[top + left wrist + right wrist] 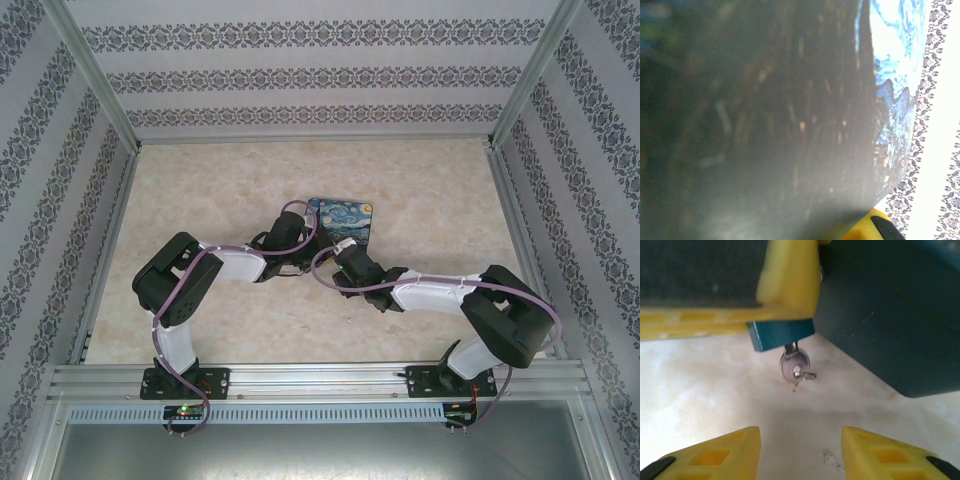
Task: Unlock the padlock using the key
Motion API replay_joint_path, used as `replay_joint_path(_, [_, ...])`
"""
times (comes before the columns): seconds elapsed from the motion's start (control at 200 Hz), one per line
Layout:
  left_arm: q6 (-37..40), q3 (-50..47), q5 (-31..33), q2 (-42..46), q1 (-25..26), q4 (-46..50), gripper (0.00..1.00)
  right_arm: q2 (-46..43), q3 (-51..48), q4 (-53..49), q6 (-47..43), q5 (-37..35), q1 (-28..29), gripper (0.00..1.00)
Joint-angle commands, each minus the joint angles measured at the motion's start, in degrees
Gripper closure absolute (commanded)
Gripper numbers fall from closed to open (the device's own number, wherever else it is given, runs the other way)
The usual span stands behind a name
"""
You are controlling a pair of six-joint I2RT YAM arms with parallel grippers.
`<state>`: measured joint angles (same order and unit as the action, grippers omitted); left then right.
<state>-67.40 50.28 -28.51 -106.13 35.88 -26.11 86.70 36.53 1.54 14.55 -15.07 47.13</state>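
Tin [890, 315] just beside padlock [780, 336], left fingers [790, 280] over its body, key [795, 365] at its end

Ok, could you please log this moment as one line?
left gripper: shut on padlock | key: in padlock | right gripper: open, short of key

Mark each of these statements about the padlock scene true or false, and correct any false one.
1. The key sits in the bottom of the padlock. True.
2. The right gripper has its jaws shut on the key. False: the jaws stand open, short of the key, with nothing between them.
3. The left gripper holds the padlock's blue body. True.
4. The tin lies far from the padlock, across the table. False: the tin is right beside the padlock.
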Motion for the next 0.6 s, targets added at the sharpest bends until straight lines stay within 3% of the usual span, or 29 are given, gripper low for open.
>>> replay_joint_path(0.0, [-0.09,1.09,-2.43,1.27,-0.15,3.07,1.0,0.84,2.02,1.93,-1.18,-3.21,0.41,0.55])
replay_joint_path(0.35, [-0.3,1.03,-2.61,1.44,-0.19,3.08,1.0,4.64,4.93,2.37,-1.09,-3.22,-0.87,0.61])
replay_joint_path(0.595, [-0.2,0.52,-2.58,1.56,-0.12,3.06,1.0,5.07,5.87,3.03,-0.48,-2.2,-1.87,0.73])
